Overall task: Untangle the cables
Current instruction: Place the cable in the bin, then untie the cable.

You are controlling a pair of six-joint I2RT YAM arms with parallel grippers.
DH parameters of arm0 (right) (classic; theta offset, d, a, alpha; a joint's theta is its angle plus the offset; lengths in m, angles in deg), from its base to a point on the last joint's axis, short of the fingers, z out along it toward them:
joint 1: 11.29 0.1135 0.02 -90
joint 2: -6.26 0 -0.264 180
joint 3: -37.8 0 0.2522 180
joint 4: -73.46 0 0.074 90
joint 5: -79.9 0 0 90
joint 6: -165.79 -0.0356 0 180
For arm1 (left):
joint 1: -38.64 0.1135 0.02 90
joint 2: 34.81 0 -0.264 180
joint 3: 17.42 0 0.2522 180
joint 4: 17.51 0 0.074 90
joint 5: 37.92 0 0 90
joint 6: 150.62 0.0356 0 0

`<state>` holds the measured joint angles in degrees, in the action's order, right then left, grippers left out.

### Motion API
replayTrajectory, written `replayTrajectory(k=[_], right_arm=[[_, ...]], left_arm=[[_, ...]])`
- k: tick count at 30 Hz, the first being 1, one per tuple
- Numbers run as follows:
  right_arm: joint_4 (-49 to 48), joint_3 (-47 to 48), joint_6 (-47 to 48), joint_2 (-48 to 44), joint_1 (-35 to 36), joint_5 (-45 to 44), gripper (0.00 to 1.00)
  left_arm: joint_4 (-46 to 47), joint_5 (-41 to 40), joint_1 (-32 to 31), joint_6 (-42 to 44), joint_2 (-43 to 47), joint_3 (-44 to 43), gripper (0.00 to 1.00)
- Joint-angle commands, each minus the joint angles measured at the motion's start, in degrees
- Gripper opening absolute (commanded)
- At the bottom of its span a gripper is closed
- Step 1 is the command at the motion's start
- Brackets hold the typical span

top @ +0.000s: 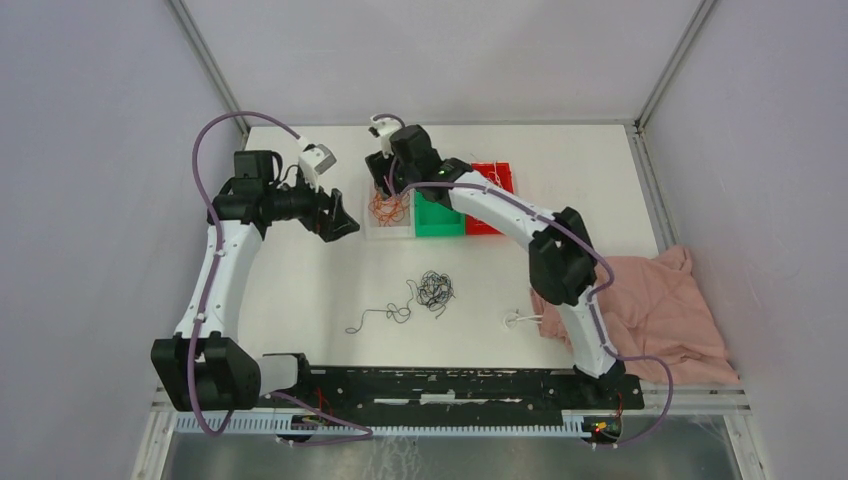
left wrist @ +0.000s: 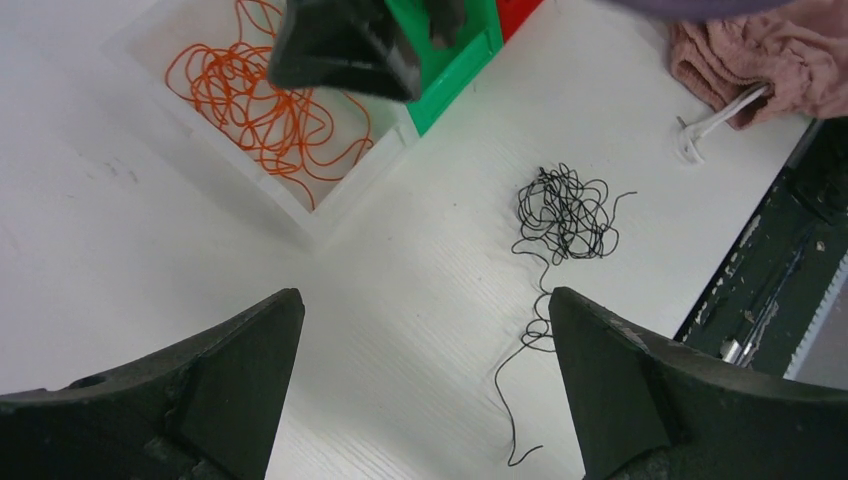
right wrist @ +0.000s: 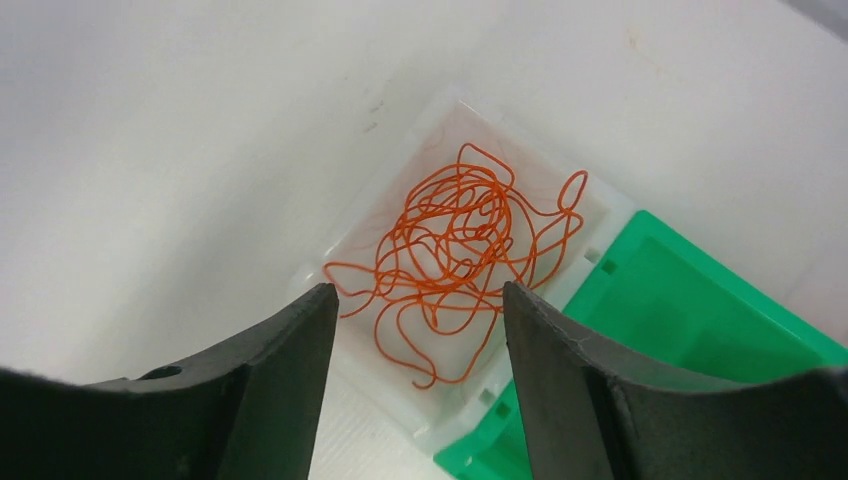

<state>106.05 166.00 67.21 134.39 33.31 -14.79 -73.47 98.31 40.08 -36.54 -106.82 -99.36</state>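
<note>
Over bin [right wrist: 420, 160], right arm [top: 500, 205] outstretched — pincer [right wrist: 418, 295] seemingly empty

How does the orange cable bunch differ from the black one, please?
The orange bunch lies inside the white bin; the black bunch lies on the bare table. The orange bunch is coiled compactly; the black bunch trails a long loose strand. Both are thin, curly wire tangles.

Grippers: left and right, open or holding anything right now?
Left gripper: open, empty.
Right gripper: open, empty, above the orange cables in the white bin.
</note>
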Motion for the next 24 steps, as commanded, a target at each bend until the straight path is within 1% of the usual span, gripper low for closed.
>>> replayTrajectory(k=[1,4,6,9,11,16,18,22,24], right_arm=[[-6.31,-7.8,-1.45,-15.25,0.05,5.77,0.7],[-10.37,-20.58,-1.99,-23.59,0.05,8.16,0.72],[-13.11,-29.16,-2.25,-29.92,0.05,7.57,0.73],[-16.14,-40.23,-3.16,-37.59,-0.04,4.89,0.73],[-17.39,-45.81,-4.25,-41.82,-0.17,3.14,0.73],[-18.22,-54.57,-6.49,-50.41,-0.43,-1.7,0.73],[-18.57,-56.9,-7.23,-53.16,-0.63,-2.95,0.72],[-17.07,-58.47,-8.93,-55.84,-0.92,-3.66,0.71],[-16.9,-59.14,-9.48,-56.86,-0.92,-3.74,0.71]], left_arm=[[-9.66,6.16,0.03,12.95,-0.39,-1.28,0.99],[-16.41,5.0,-1.64,21.02,-1.48,0.18,0.95],[-20.34,2.53,-4.28,25.56,-2.54,1.76,0.92],[-21.34,-2.04,-9.59,28.57,-3.05,7.1,0.91],[-19.83,-5.71,-13.56,29.44,-3.18,10.23,0.9],[-15.38,-11.54,-21.84,30.4,-4.69,16.16,0.9],[-12.95,-13.42,-24.1,30.33,-5.69,17.8,0.88],[-8.55,-16.77,-26.56,30.34,-7.7,19.74,0.83],[-6.51,-17.96,-27.07,30.33,-8.68,20.66,0.79]])
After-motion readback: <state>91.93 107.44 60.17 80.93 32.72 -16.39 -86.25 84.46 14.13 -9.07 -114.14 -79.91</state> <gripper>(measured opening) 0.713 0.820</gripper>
